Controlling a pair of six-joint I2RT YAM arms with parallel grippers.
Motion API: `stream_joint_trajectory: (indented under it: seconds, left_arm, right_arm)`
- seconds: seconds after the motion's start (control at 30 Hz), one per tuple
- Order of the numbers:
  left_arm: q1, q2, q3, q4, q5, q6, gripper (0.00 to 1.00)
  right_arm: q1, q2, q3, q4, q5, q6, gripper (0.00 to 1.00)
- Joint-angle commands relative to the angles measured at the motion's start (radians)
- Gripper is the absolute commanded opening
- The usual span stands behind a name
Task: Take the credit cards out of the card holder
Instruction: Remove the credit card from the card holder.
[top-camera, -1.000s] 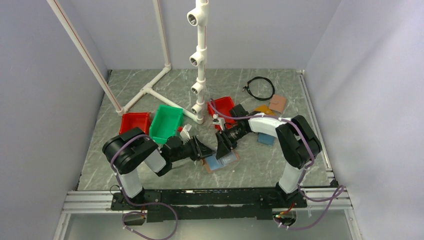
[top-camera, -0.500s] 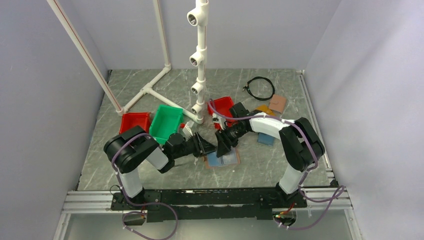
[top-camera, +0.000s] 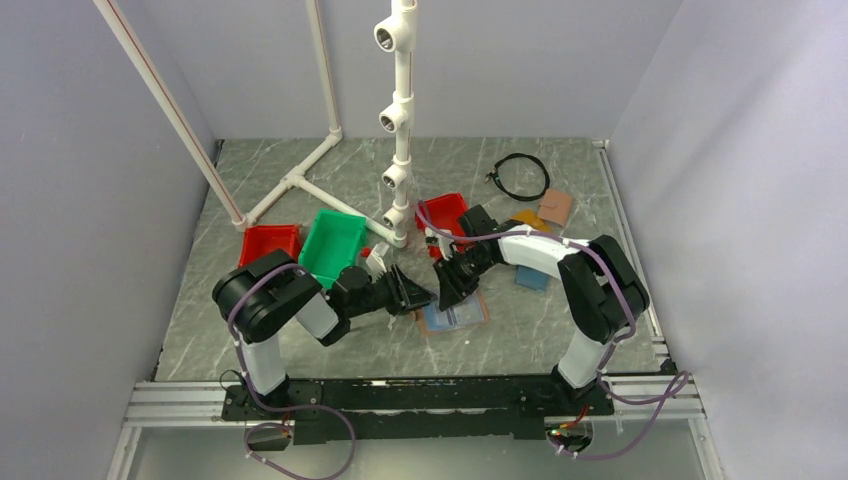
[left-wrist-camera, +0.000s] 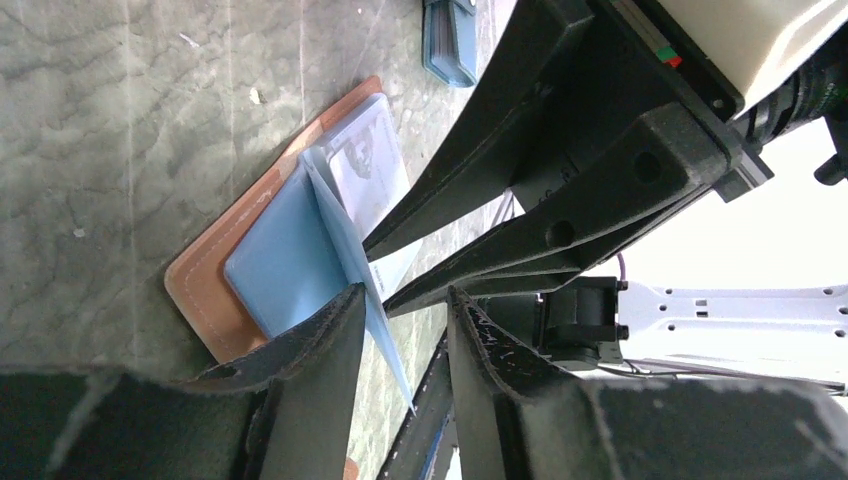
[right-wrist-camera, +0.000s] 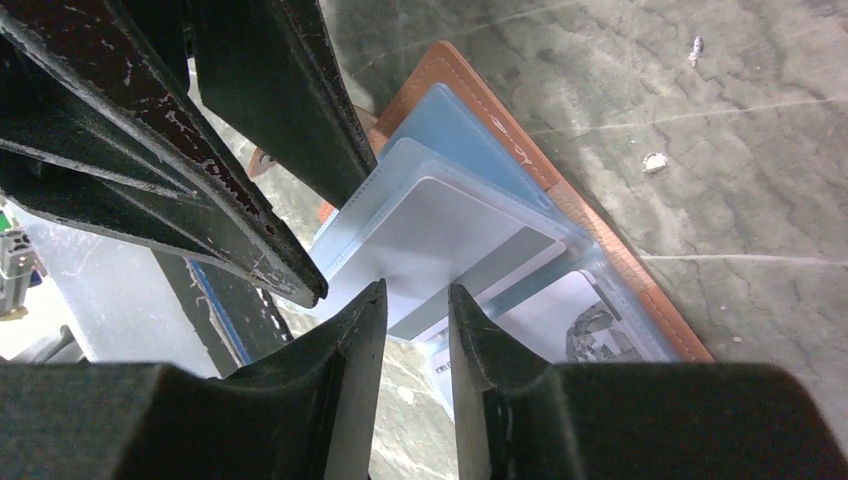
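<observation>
Grey-white card (right-wrist-camera: 450, 230) partly hidden behind right jaws, grip unclear; left jaws spread around one blue leaf (left-wrist-camera: 345, 255) of the card holder (left-wrist-camera: 195, 285).

**Top external view.** The camera is looking down from above and behind the arm bases (top-camera: 420, 398). It is standing far from the card holder (top-camera: 455, 316) and taking in the whole table (top-camera: 560, 330).

**Left wrist view.** The camera is sitting close over the card holder. It is looking along the left tool (left-wrist-camera: 405, 300) and across the holder toward the right tool (left-wrist-camera: 377, 274).

**Right wrist view.** The camera is sitting just as near and facing the opposite way, with the left tool lying beyond the card holder.

All three views are sharing the card holder, both tools, and the patch of table beside it.
</observation>
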Motion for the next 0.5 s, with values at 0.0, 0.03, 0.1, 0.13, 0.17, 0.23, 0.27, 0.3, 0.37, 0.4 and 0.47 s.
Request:
stream_joint_trajectory:
  seconds: [0.0,0.03,0.1,0.13,0.17,0.23,0.27,0.3,0.37,0.4,0.47]
  left_arm:
    - [0.000,0.032,0.029,0.065,0.024,-0.003,0.42]
    - [-0.001,0.038,0.030,0.072,0.024,-0.005,0.42]
    - [-0.001,0.052,0.034,0.082,0.026,-0.009,0.43]
    - [0.000,0.059,0.036,0.088,0.027,-0.010,0.43]
    - [-0.001,0.065,0.037,0.096,0.027,-0.013,0.43]
    - [-0.001,0.077,0.042,0.109,0.029,-0.021,0.42]
    - [-0.001,0.079,0.045,0.114,0.029,-0.021,0.42]
    - [0.000,0.081,0.048,0.115,0.029,-0.022,0.41]
    - [-0.001,0.078,0.054,0.112,0.031,-0.019,0.39]
    - [-0.001,0.073,0.058,0.107,0.032,-0.015,0.38]
    - [0.000,0.061,0.068,0.081,0.033,-0.005,0.34]
  right_arm:
    - [-0.009,-0.032,0.030,-0.002,0.029,-0.010,0.30]
    - [-0.011,-0.034,0.030,-0.002,0.041,-0.010,0.29]
    - [-0.019,-0.036,0.029,0.000,0.048,-0.009,0.29]
    - [-0.022,-0.036,0.028,-0.002,0.045,-0.009,0.28]
    - [-0.025,-0.037,0.030,-0.004,0.040,-0.014,0.29]
    - [-0.033,-0.039,0.033,-0.013,0.025,-0.032,0.30]
    - [-0.036,-0.038,0.036,-0.022,0.017,-0.046,0.31]
    - [-0.041,-0.037,0.042,-0.035,0.004,-0.065,0.33]
    - [-0.053,-0.032,0.057,-0.071,-0.032,-0.109,0.37]
    - [-0.058,-0.030,0.065,-0.086,-0.045,-0.128,0.38]
    - [-0.070,-0.033,0.074,-0.109,-0.073,-0.163,0.41]
